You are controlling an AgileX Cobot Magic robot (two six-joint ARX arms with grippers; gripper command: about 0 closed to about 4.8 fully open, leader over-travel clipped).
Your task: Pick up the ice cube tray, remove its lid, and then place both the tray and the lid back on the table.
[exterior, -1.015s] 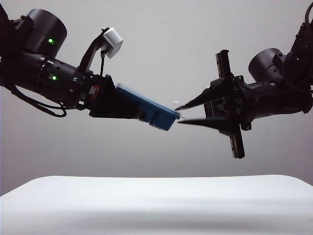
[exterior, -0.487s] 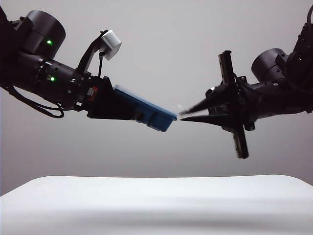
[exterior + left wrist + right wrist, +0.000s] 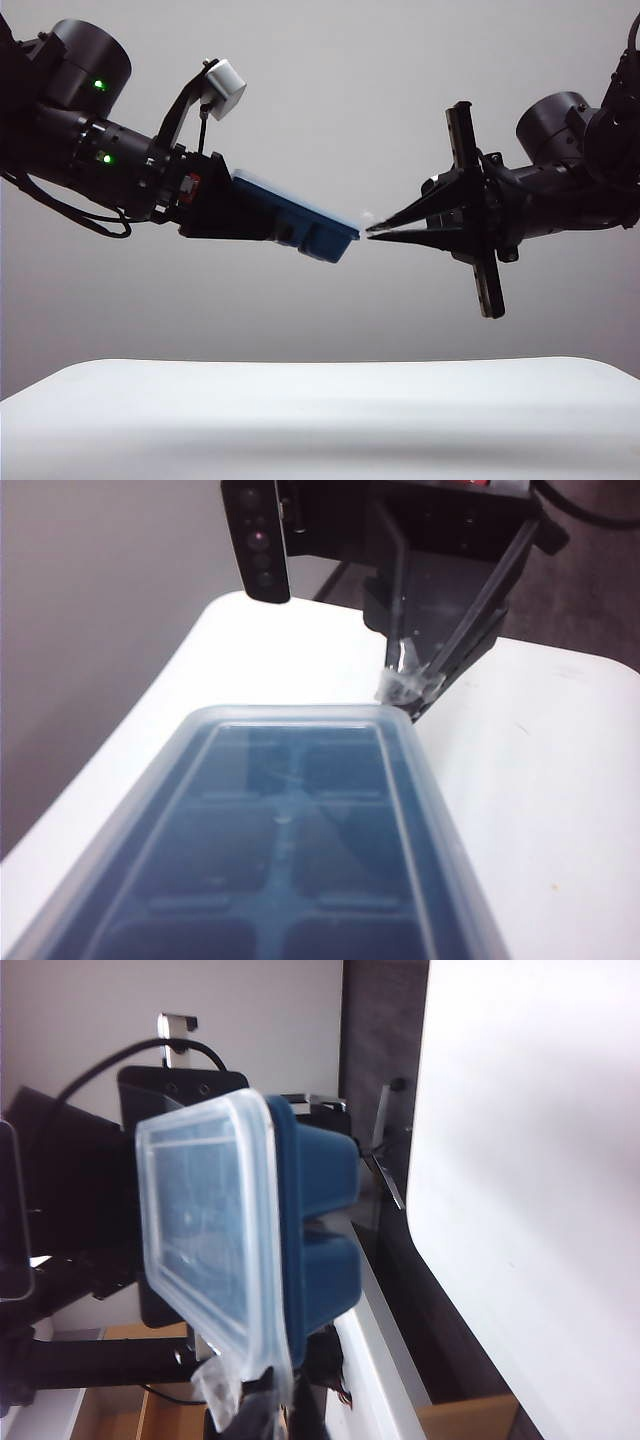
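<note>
Above table [image 3: 320,410], right hand [image 3: 368,231] has pinched lid [image 3: 205,1225] tab.

Plenty of air under both arms here: the wide white matte table [image 3: 320,420] lies bare well below them, so anything could pass beneath. What blocks the middle is the small dark navy-blue ice cube tray [image 3: 315,238] with its clear frosted plastic lid [image 3: 440,810] on top, held up high in the left gripper [image 3: 240,215]. The right gripper [image 3: 372,231] is pinched together on a small tab at the lid's corner, so there's no gap between the two arms at that height.
</note>
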